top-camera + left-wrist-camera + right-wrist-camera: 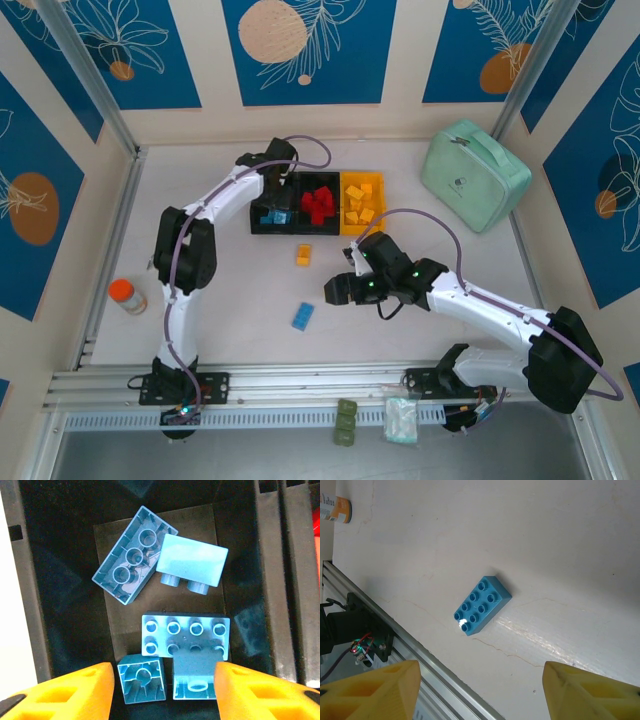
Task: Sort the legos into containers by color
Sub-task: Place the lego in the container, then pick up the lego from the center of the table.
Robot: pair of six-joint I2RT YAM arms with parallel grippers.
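Note:
Three joined containers stand at the back of the table: a black bin [272,231] with light blue legos [270,215], a black bin [318,231] with red legos [318,205], and a yellow bin [379,190] with yellow-orange legos [358,203]. My left gripper [281,186] hovers over the blue bin [30,605], open [164,685]. Several light blue bricks [185,636] lie loose below it, none gripped. My right gripper [336,290] is open [482,690] above the table. A blue brick [482,605] [303,316] lies ahead of it, and a yellow-orange brick [304,254] lies nearer the bins.
A mint-green zip case [475,175] sits at the back right. An orange-capped bottle [127,296] [340,509] lies at the left edge. Olive-green bricks [346,422] and a pale packet [401,420] rest beyond the aluminium rail [300,385] at the front.

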